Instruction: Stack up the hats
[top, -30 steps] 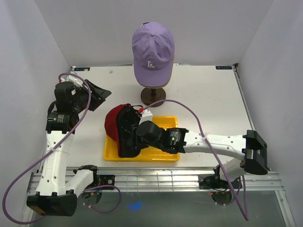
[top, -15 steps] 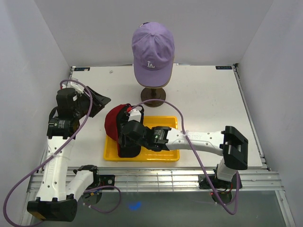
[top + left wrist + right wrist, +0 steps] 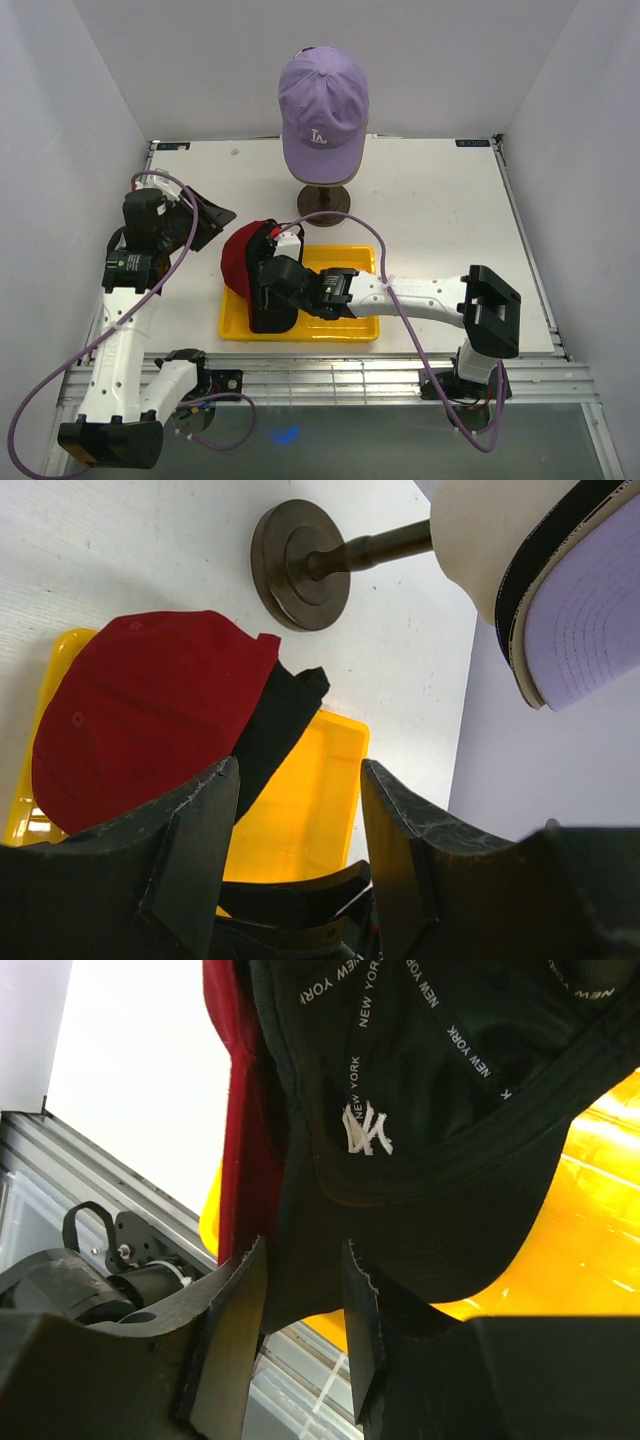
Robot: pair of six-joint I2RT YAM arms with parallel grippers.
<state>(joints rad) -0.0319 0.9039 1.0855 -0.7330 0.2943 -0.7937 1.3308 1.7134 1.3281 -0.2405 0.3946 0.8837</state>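
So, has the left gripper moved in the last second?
Yes. In the top view the left gripper has slid slightly toward the near edge of the table, closing the gap to the far-left corner of the yellow tray.

Bright even overhead light, soft shadows, sharp focus

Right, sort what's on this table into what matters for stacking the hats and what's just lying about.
For the job:
- lavender cap, on top of the mannequin head
- red cap, in the yellow tray
- black cap, against the red one in that tray

Just lying about:
- yellow tray
- mannequin head and its stand
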